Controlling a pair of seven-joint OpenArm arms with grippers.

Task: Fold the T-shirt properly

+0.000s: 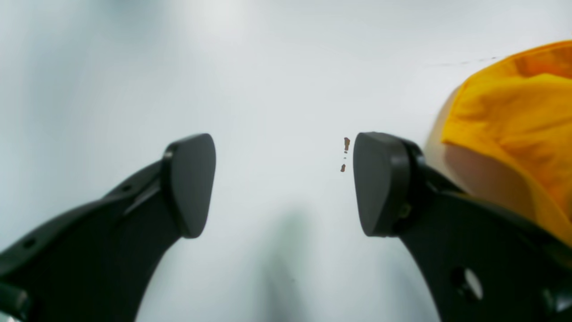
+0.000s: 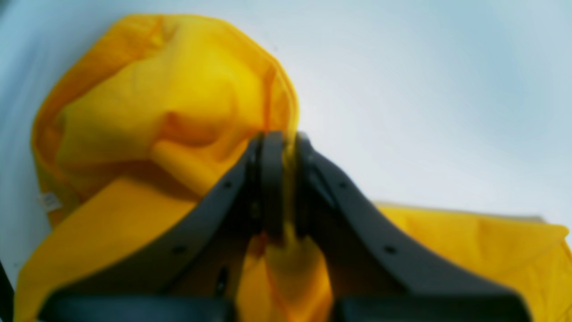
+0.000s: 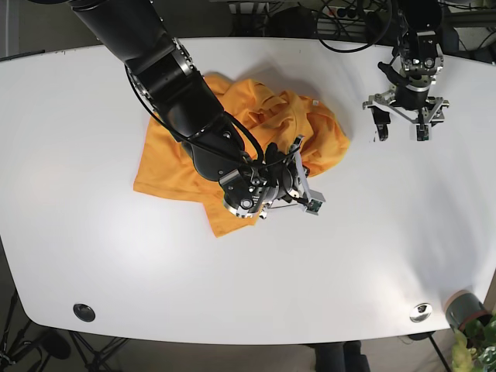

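The orange T-shirt (image 3: 256, 124) lies crumpled on the white table (image 3: 372, 248), left of centre. My right gripper (image 3: 298, 151) is shut on a fold of it near the shirt's right edge; the right wrist view shows yellow cloth pinched between the black fingers (image 2: 273, 188), with the T-shirt (image 2: 170, 98) bunched behind them. My left gripper (image 3: 400, 129) hangs open over bare table to the right of the shirt, holding nothing. In the left wrist view its pads (image 1: 190, 183) stand wide apart and the T-shirt (image 1: 514, 116) lies at the right edge.
Small brown specks (image 1: 345, 154) mark the table between the left fingers. A round black fitting (image 3: 84, 312) and a silver one (image 3: 421, 311) sit near the front edge. Cables (image 3: 349, 23) hang behind the far edge.
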